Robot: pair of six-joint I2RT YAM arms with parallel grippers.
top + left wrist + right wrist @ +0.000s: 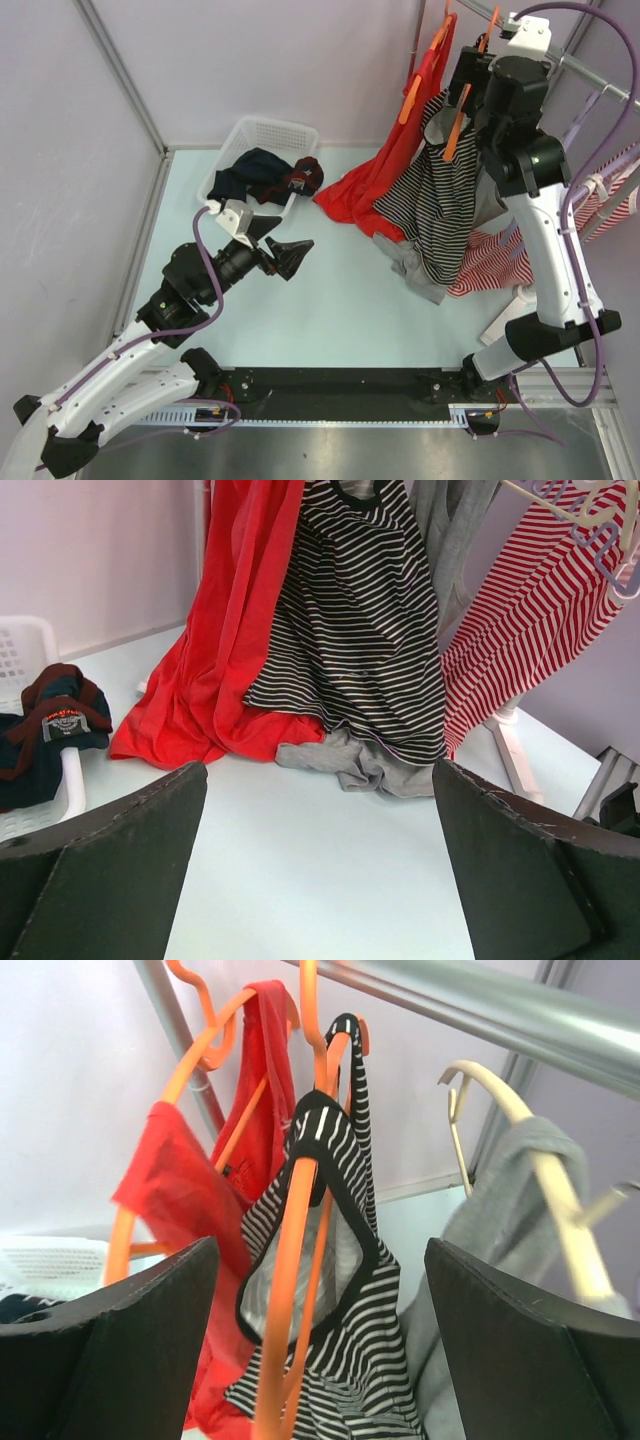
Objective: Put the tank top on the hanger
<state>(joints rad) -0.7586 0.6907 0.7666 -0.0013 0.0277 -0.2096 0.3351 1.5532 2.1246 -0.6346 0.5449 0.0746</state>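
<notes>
while both hands gape, soft striped tank top (345, 1360) drapes slim orange hanger (290, 1280).

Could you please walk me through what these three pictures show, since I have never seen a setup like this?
Two robot arms are bolted to a pale table. One picture looks down from above; the other two come from cameras on each wrist. The left gripper hovers open over the table, holding nothing. The right gripper is raised at a clothes rail, open, facing the striped tank top draped on an orange hanger. Beside it hang red, grey and red-striped garments. A white basket holds dark clothes.
</notes>
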